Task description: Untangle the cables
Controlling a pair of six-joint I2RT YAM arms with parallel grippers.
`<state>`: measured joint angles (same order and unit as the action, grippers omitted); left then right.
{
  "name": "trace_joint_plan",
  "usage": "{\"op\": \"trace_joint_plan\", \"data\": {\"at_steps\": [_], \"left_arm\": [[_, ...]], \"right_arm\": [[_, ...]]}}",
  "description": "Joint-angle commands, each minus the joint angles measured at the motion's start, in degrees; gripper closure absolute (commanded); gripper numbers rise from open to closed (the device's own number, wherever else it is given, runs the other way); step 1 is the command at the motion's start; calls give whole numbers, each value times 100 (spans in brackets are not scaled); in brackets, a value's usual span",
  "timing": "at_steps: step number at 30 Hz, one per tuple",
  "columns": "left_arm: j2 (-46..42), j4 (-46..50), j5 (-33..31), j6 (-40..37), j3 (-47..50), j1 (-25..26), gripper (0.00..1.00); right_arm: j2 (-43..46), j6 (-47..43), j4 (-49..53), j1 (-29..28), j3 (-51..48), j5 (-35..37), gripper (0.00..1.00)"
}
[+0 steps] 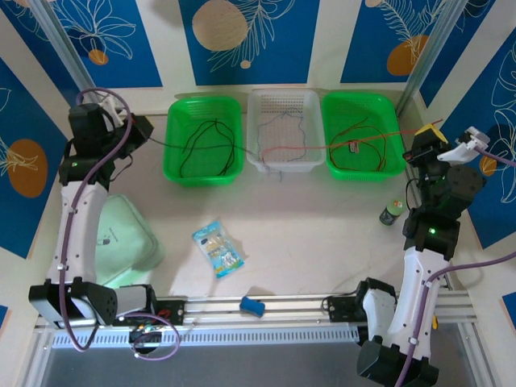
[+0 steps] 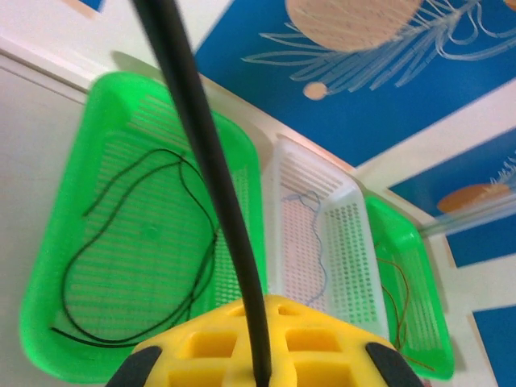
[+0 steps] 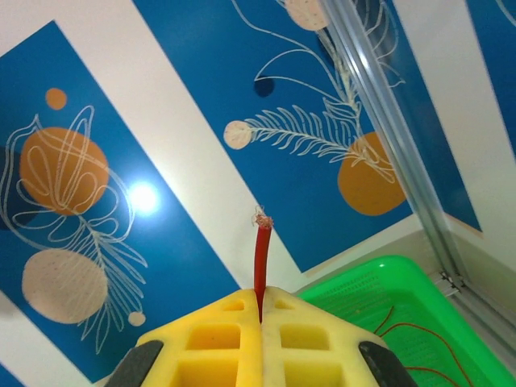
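Red cable [image 1: 310, 147] across white basket [image 1: 278, 95], snack packet [image 1: 218, 249], blue block [image 1: 252, 305], small can [image 1: 392, 213]

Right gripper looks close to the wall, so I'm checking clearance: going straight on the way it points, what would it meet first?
Most likely the blue patterned wall panel, straight beyond the end of the red cable pinched in the right gripper; how far off is unclear.
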<state>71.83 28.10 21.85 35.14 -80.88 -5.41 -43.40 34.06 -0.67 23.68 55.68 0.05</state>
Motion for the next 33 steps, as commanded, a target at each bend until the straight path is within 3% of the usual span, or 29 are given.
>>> {"op": "trace_joint_plan", "data": {"at_steps": [1, 4, 9, 16, 26, 33], "left_arm": [[-158, 428, -46, -296, -374, -522, 100], [-345, 110, -10, -53, -220, -966, 100], [-191, -577, 734, 590, -340, -860, 100], [-133, -714, 851, 656, -986, -692, 100], [493, -1105, 971, 1018, -2389, -595, 100], [722, -1205, 920, 1086, -2568, -468, 100]], "right_arm": [[-11, -75, -167, 46, 248, 235, 100], [-28, -71, -231, 50, 250, 123, 100], [-115, -31, -286, 24, 348, -125, 100], [-276, -131, -197, -38, 919, -263, 100], [-1220, 390, -410, -258, 2325, -358, 100], [-2186, -66, -388, -815, 3721, 74, 100]]}}
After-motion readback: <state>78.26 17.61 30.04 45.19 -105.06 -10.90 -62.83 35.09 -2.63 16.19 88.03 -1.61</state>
